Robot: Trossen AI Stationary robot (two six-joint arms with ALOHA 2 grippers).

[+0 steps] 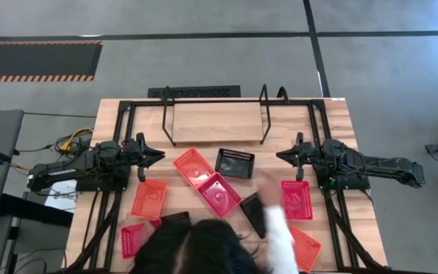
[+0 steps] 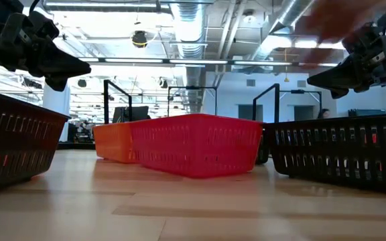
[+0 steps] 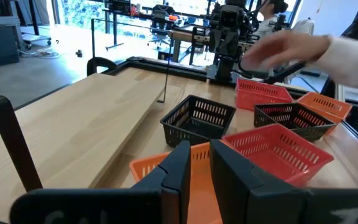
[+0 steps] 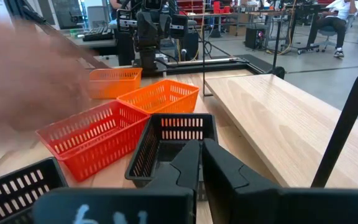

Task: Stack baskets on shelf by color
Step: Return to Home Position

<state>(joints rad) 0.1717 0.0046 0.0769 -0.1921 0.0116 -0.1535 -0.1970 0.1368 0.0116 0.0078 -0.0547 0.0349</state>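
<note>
Both arms hover above the table with nothing held. My left gripper is shut over the table's left part. My right gripper is shut over the right part. The wooden shelf stands at the far edge between them. Baskets lie scattered on the tabletop: an orange one, a red one and a black one in the middle. Another orange one is on the left and a red one on the right. More lie near the near edge.
A person leans in over the near edge: dark hair, and a white sleeve with a hand reaching over the black basket. The blurred hand shows in the left wrist view. Black frame rails run along the table's sides.
</note>
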